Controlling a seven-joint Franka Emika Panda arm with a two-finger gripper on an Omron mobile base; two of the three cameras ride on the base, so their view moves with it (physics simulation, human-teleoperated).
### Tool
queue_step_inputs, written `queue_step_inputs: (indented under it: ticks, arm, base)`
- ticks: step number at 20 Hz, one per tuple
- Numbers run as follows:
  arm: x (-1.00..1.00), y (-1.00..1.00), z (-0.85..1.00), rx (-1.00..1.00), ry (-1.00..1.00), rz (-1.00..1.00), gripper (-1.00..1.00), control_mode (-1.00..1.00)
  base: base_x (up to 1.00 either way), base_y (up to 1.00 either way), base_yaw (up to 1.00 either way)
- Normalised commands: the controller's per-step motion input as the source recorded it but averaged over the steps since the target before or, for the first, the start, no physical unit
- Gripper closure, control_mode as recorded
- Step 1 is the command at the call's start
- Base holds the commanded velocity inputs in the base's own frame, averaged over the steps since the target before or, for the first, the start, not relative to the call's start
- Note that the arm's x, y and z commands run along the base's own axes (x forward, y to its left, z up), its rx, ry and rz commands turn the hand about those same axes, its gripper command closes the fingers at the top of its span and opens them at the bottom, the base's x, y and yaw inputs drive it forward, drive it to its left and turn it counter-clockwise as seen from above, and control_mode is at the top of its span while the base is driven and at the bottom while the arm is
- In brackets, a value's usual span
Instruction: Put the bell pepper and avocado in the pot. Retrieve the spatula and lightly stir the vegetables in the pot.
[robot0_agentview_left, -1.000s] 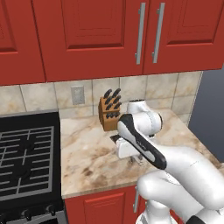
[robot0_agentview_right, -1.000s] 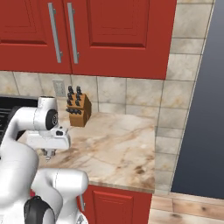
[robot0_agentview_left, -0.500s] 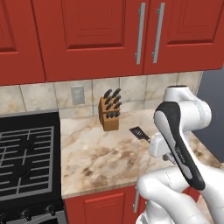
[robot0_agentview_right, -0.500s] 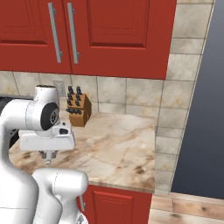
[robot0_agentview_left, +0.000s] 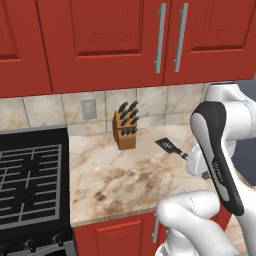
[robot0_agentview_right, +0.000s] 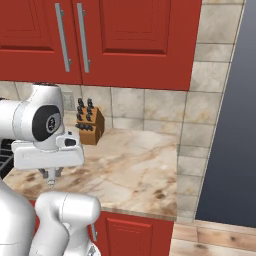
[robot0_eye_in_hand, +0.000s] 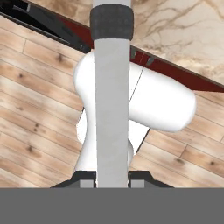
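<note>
- The claw (robot0_eye_in_hand: 113, 177) is clamped on the spatula (robot0_agentview_left: 171, 147), whose grey handle runs straight up the middle of the hand view between the two dark finger tips (robot0_eye_in_hand: 85, 180) to a dark textured band.
- In the left base view the spatula's dark slotted blade sticks out to the left of the wrist, held in the air above the right part of the marble counter (robot0_agentview_left: 115, 182), to the right of the knife block (robot0_agentview_left: 126, 129).
- One second ago the wrist was low over the counter just in front of the knife block; half a second ago it had swung to the right with the spatula already showing; now it is further right and higher, and the blade is clear of the counter.
- In the right base view the hand has likewise risen and drawn nearer to the camera over the same second.
- The knife block stands against the tiled back wall where it stood before, and the stove grates (robot0_agentview_left: 27, 187) lie at the far left of the counter, unchanged.
- The hand view looks down past the handle at wooden floor planks (robot0_eye_in_hand: 35, 118), with the red cabinet front and the edge of the counter across the top.
- The red upper cabinets (robot0_agentview_left: 110, 42) hang above the backsplash as earlier.
</note>
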Motion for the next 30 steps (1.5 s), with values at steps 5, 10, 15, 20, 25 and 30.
queue_step_inputs:
  ticks: [5,10,15,20,25,30]
  arm:
    - [0.0,0.0,0.0,0.0,0.0,0.0,1.0,-1.0]
    - [0.0,0.0,0.0,0.0,0.0,0.0,1.0,-1.0]
    - [-0.01,0.01,0.0,0.0,0.0,0.0,1.0,1.0]
    - [0.0,0.0,0.0,0.0,0.0,0.0,1.0,1.0]
    - [0.0,0.0,0.0,0.0,0.0,0.0,1.0,1.0]
    - [0.0,0.0,0.0,0.0,0.0,0.0,1.0,1.0]
  base:
    - [0.0,0.0,0.0]
    - [0.0,0.0,0.0]
    - [-0.29,0.45,0.0]
    - [-0.17,0.99,-0.03]
    - [-0.02,1.0,-0.08]
    - [-0.47,0.65,-0.27]
